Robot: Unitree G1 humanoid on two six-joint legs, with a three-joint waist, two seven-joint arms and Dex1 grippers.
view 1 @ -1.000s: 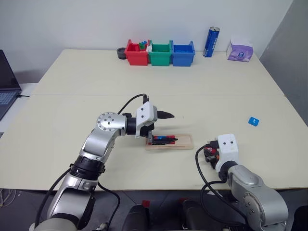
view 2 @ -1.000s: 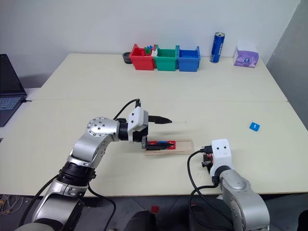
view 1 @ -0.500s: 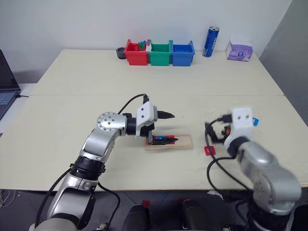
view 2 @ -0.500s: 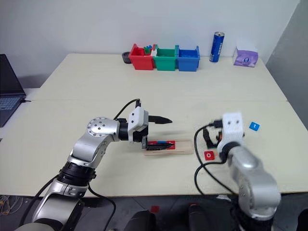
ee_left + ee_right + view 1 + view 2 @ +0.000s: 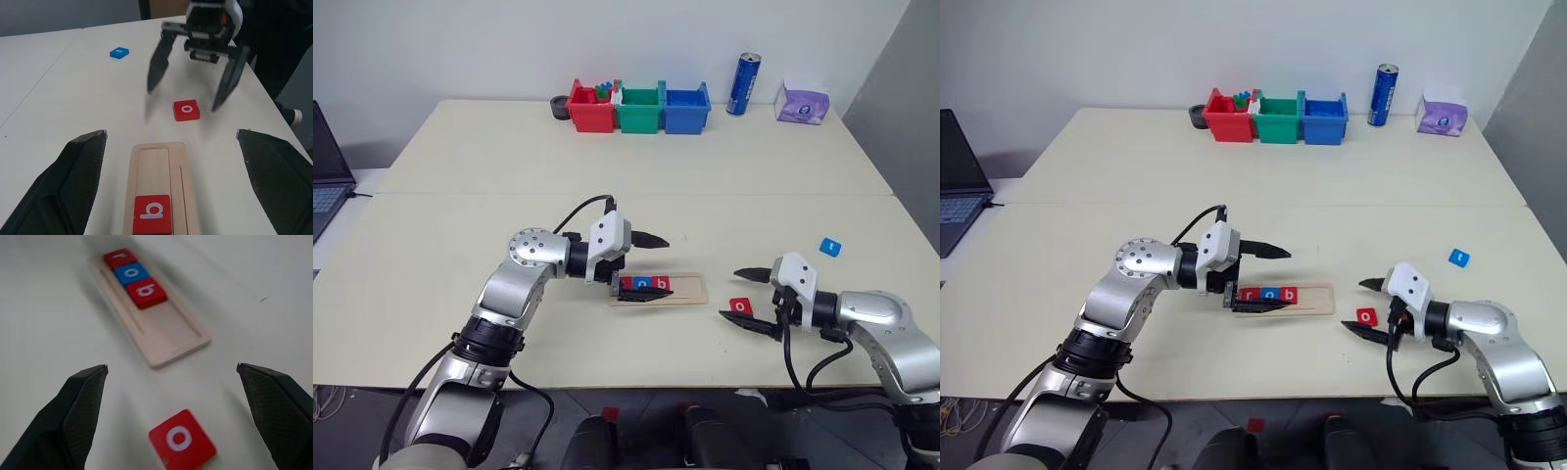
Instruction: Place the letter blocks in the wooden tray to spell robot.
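Observation:
The wooden tray [image 5: 685, 288] lies mid-table with three letter blocks at its left end: red r [image 5: 1250, 294], blue o [image 5: 1270, 294], red b [image 5: 152, 214]. My left gripper [image 5: 656, 269] is open, one finger above the tray and one low along its front left edge. A loose red o block [image 5: 740, 305] lies flat on the table right of the tray. My right gripper [image 5: 734, 295] is open and low, its fingertips on either side of that block without touching it. A blue block [image 5: 830, 246] lies farther off to the right.
Red [image 5: 591, 108], green [image 5: 639, 110] and blue bins [image 5: 686, 110] stand in a row at the table's back, with a blue can [image 5: 745, 85] and a purple tissue pack [image 5: 801, 102] to their right. A laptop [image 5: 325, 186] sits beyond the left edge.
My right gripper let the red o block go onto the table, opened, swung up, then came back low and level with its fingers around the block. The left arm stayed put.

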